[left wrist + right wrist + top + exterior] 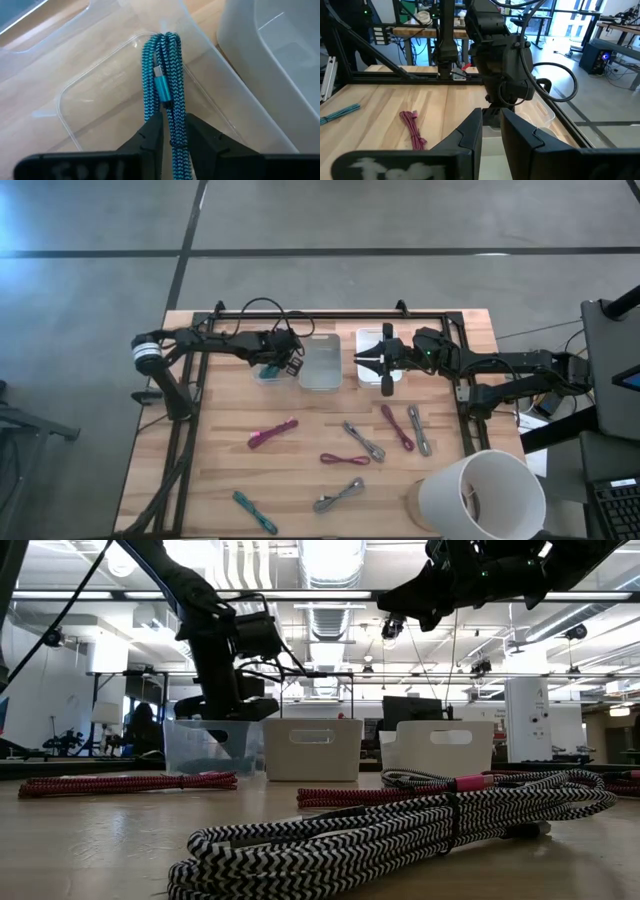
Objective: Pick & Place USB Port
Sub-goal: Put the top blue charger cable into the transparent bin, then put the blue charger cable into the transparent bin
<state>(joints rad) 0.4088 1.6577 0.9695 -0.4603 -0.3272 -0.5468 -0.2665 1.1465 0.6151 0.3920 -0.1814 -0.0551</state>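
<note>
My left gripper [272, 366] is over the clear bin [262, 374] at the far left and is shut on a bundled teal braided cable [165, 75]. The cable reaches down into the clear bin [95, 95], and its blue plug [162, 88] shows. My right gripper [362, 358] hovers over the white bin [372, 340], its fingers a narrow gap apart with nothing between them [491, 125]. A grey bin [320, 362] stands between the two bins. My left gripper pinches the teal cable bundle [174, 131] between its two fingers, several strands together. The fingers come from above, pointing down, and lie along the bundle. The bundle hangs below them inside the clear bin; whether its looped end [165, 39] touches the floor cannot be told.
Several bundled cables lie on the near half of the table: pink [272, 433], grey [363, 440], maroon [397, 426], striped [419, 428], teal [254, 512]. A big white cup [482, 492] stands at the near right corner. A black frame [330, 314] edges the table.
</note>
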